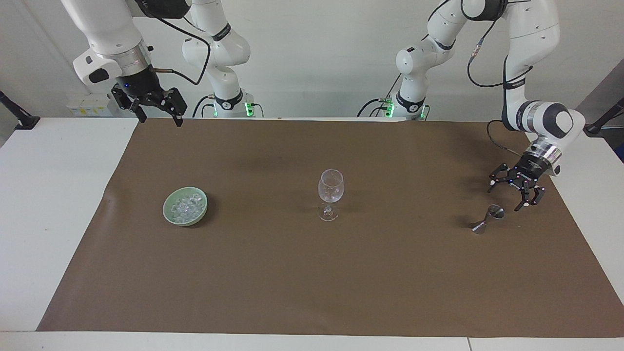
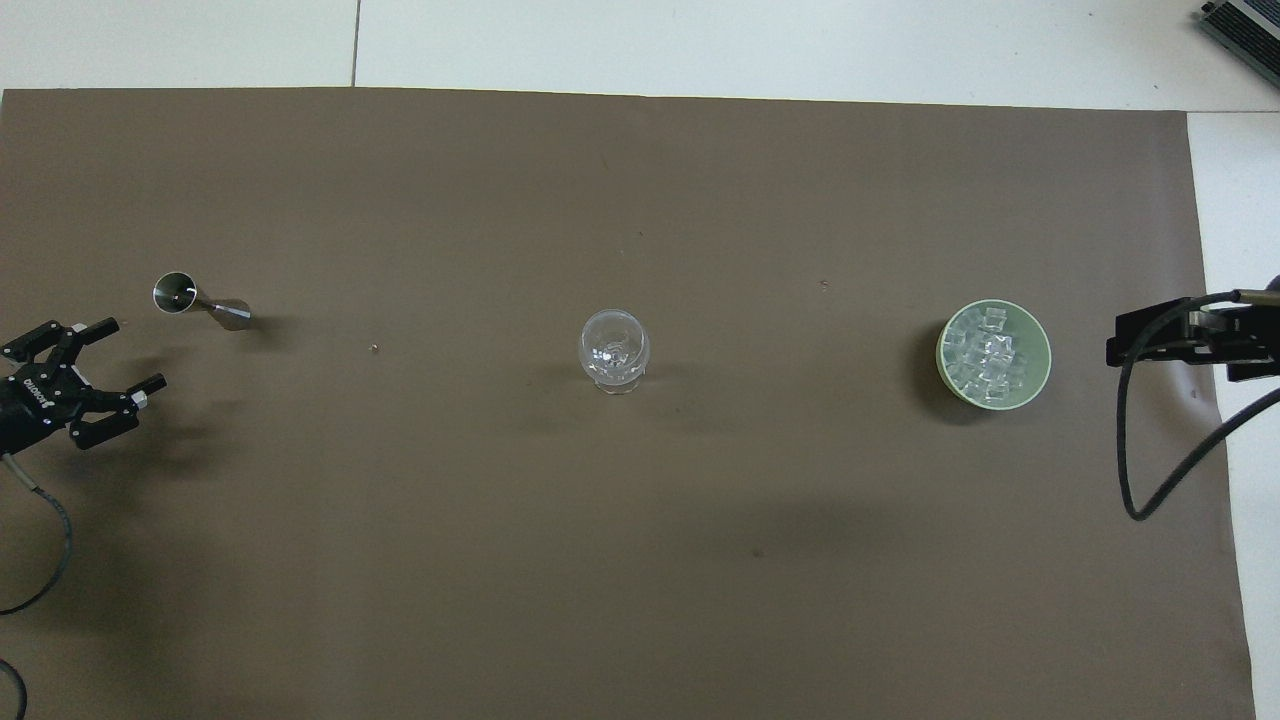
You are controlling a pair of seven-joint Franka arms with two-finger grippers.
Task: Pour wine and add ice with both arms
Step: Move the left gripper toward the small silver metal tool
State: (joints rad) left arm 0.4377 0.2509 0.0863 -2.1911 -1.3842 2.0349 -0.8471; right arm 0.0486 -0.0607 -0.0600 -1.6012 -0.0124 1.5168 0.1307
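Both pincers are held spread and empty above the brown-covered surface [image 1: 312,273].

The left pincer [image 1: 507,194] is poised just beside the steel jigger [image 1: 487,219], not touching it. The right pincer [image 1: 157,115] is raised near the surface's side edge, beyond the green bowl; overhead it is cut off by the frame. The ice [image 1: 185,206] is heaped in the green bowl [image 1: 169,215]; whether the wine glass [image 1: 330,193] holds anything cannot be made out.
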